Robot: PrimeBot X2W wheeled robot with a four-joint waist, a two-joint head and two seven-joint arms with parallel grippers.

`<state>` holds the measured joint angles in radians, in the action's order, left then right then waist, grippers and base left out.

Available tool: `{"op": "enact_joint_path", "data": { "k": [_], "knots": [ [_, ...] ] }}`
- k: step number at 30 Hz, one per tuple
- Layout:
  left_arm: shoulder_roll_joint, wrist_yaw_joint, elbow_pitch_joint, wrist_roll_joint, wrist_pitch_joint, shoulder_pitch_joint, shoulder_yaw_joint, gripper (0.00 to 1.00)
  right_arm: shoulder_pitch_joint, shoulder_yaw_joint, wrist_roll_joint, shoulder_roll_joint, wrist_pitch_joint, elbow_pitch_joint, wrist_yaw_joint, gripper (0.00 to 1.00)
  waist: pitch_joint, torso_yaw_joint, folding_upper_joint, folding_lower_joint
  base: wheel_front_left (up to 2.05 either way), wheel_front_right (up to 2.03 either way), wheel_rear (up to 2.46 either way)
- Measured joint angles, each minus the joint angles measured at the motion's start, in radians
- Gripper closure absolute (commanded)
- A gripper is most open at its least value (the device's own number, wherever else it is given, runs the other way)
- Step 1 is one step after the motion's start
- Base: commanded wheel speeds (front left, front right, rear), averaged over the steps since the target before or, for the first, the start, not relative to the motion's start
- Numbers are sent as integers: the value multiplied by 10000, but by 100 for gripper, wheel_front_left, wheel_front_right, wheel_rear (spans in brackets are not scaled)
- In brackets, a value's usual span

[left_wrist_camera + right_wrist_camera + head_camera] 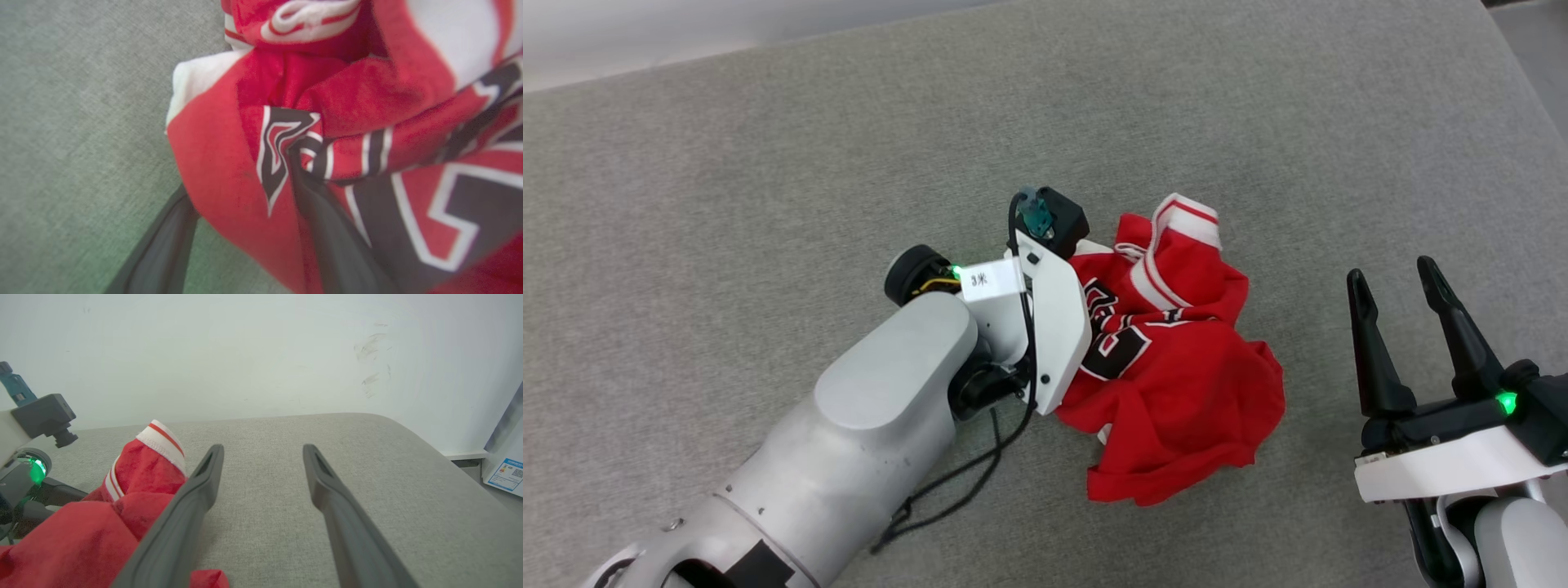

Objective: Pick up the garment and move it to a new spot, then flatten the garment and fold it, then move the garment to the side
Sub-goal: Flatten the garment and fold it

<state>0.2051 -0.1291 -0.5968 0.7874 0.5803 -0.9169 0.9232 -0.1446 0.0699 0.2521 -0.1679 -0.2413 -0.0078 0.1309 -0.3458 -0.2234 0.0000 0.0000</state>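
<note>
**Our left gripper is sunk in the crumpled garment, and our right gripper waits beside it.**

On the left, our left gripper [239, 171] is pressed into the garment [1176, 367]. Its jaws are spread wide, with a red fold and part of the black-and-white number between the fingers [163, 245], not yet pinched. The garment lies bunched in a heap near the middle of the grey fabric surface [768, 147], with one striped white cuff sticking up at its far side. To the right, our right gripper [1390, 273] hovers just beside the heap, jaws apart and empty. We judge the risk lies in the close. The fingers may catch only one thin layer, which could slip on the lift. Or they may grab several layers at once, so the heap comes up knotted and is harder to flatten.
</note>
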Motion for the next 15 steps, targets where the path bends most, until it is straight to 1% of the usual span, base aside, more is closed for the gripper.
{"op": "enact_joint_path", "data": {
  "k": [1,4,6,8,11,13,15],
  "knots": [
    [-19,0,4,73,-249,64,21,100,1,-8,0,-2,-2,13,0,0,23,43,0,0,0,0,0],
    [73,-2,19,230,-1195,169,-77,100,10,-44,-31,-38,-2,35,0,0,143,226,0,0,0,0,0],
    [198,0,19,272,-1952,211,-376,100,33,-44,-61,-107,15,48,0,0,277,384,0,0,0,0,0],
    [374,94,73,272,-2717,219,-731,100,98,-42,-61,-163,61,56,0,0,452,562,0,0,0,0,0],
    [679,378,364,290,-3701,357,-1254,100,182,-48,-58,-215,188,63,0,0,759,858,0,0,0,0,0],
    [928,656,656,251,-4274,541,-1522,100,319,-50,-56,-224,236,81,0,0,993,1067,0,0,0,0,0],
    [1198,1041,1012,186,-4761,837,-1772,100,430,-35,-54,-244,322,105,0,0,1232,1276,0,0,0,0,0]
  ]
}}
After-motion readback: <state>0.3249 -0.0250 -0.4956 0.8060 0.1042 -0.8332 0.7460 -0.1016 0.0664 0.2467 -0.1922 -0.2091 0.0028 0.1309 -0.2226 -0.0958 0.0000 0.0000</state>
